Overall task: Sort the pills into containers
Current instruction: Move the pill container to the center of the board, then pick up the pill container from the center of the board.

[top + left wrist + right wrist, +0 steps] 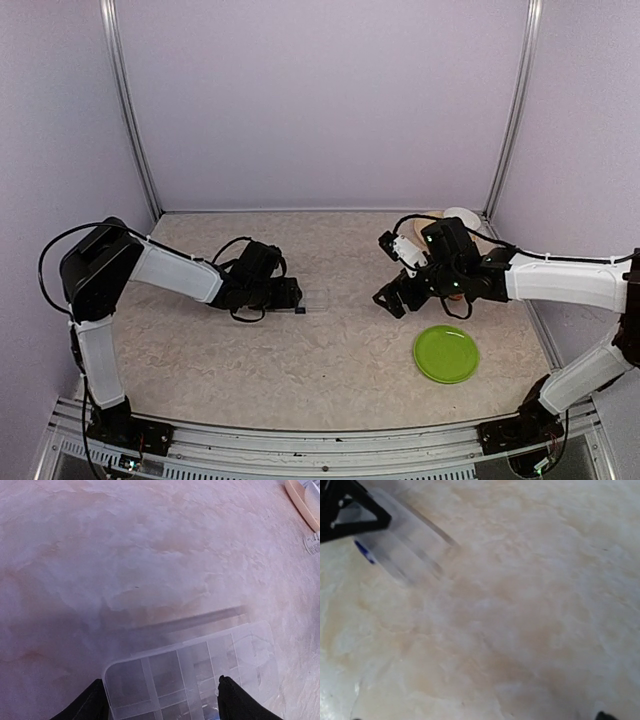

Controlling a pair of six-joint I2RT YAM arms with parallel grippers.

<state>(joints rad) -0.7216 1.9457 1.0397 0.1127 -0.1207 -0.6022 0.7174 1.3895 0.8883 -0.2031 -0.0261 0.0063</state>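
Left claw (160,682) straddles the near end of the clear pill organiser (195,665); cannot tell whether it pinches; right claw (393,293) spread wide, holding nothing; organiser well ahead of it.

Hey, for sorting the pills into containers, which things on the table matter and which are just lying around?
For the job: clear pill organiser, with the left gripper at it. No pills visible.
Lying about: green plate, white bowl.

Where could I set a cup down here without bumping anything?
Bare table lies near front, between pill organiser and green plate, and at back left. Crowded: right side, around right gripper, plate, white bowl.
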